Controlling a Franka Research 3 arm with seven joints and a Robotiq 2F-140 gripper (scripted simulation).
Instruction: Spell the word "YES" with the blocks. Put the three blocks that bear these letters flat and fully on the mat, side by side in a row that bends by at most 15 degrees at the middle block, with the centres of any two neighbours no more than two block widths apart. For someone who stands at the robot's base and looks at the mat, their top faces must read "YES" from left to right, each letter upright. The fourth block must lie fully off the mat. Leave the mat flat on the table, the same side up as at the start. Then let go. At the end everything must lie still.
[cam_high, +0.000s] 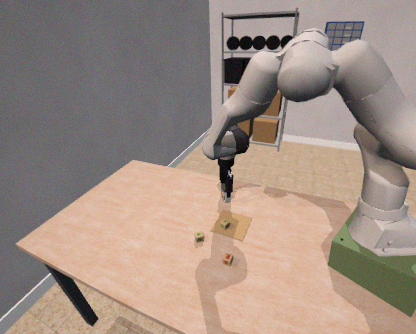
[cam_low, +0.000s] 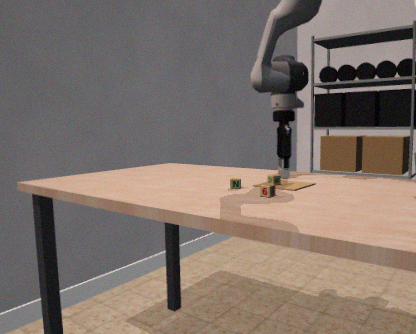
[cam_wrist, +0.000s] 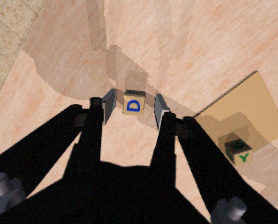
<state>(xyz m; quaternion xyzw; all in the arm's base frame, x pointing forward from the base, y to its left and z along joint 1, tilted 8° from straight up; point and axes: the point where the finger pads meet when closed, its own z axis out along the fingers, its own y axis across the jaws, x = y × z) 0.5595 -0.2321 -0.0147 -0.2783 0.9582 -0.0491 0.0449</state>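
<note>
My gripper (cam_wrist: 135, 99) is partly open and hangs low over the table, just beyond the far corner of the tan mat (cam_wrist: 240, 117). A wooden block with a blue D (cam_wrist: 134, 104) lies on the bare table between the two fingers, with a gap on each side. In the wrist view a block with a green Y on one side (cam_wrist: 238, 150) sits on the mat; it also shows in the top view (cam_high: 225, 224). A block with a green N (cam_low: 235, 184) and a block with a red figure (cam_low: 267, 190) lie on the table off the mat. My gripper (cam_high: 227, 196) hides the D block in the top and exterior views.
The green robot base (cam_high: 372, 260) stands at the table's right side. A metal shelf (cam_high: 257, 75) with boxes and balls stands behind the table, well away from it.
</note>
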